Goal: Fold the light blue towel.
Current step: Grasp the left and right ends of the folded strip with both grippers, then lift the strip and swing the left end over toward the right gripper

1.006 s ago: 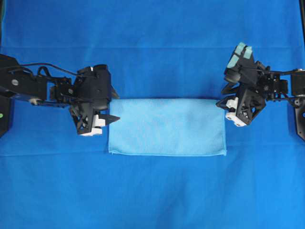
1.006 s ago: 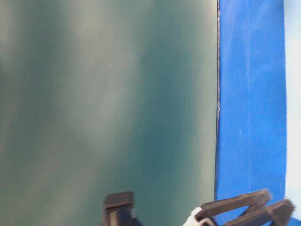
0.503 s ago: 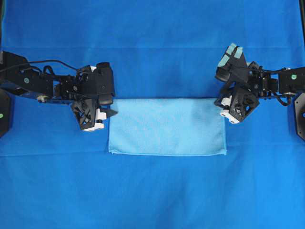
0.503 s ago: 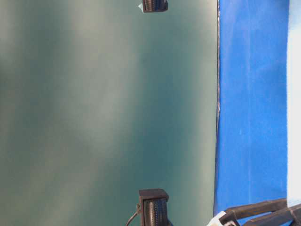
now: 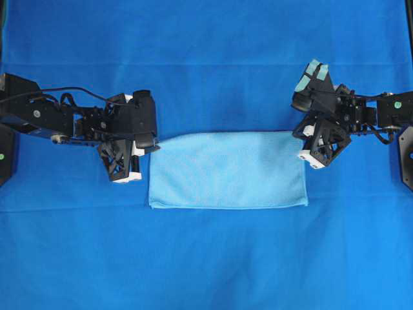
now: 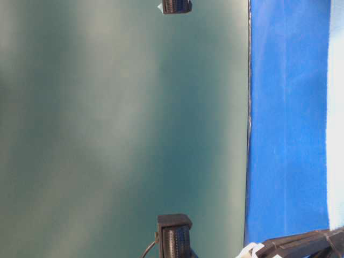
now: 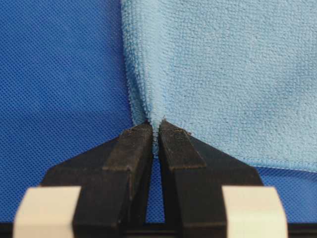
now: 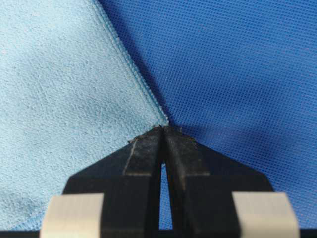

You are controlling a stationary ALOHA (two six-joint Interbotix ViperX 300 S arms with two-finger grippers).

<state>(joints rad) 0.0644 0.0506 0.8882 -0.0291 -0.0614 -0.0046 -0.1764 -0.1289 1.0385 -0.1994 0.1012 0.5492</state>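
The left hand (image 7: 154, 130) has its two black fingers pressed together on the far-left corner of a pale sky-blue microfibre towel (image 7: 223, 74), the cloth puckering up into the pinch. The right hand (image 8: 163, 131), fingers likewise drawn tight, nips the towel's (image 8: 59, 94) far-right corner right at its stitched hem.

Seen from overhead, the left hand (image 5: 153, 145) and the right hand (image 5: 298, 134) stand at opposite ends of the towel's (image 5: 227, 169) far edge, each black arm reaching in from its own side. The towel lies as a wide rectangle, apparently folded double, near the middle of the counter, its long sides running left to right and its near edge flat on the deep royal-blue cloth (image 5: 206, 258) that covers the counter. The far-left corner is pulled slightly inward under the left hand.

The table-level camera offers little: a blurred grey-green backdrop (image 6: 118, 118), a strip of the royal-blue cloth (image 6: 287, 107), and what may be the towel's pale edge (image 6: 337, 134) at the frame's right margin.
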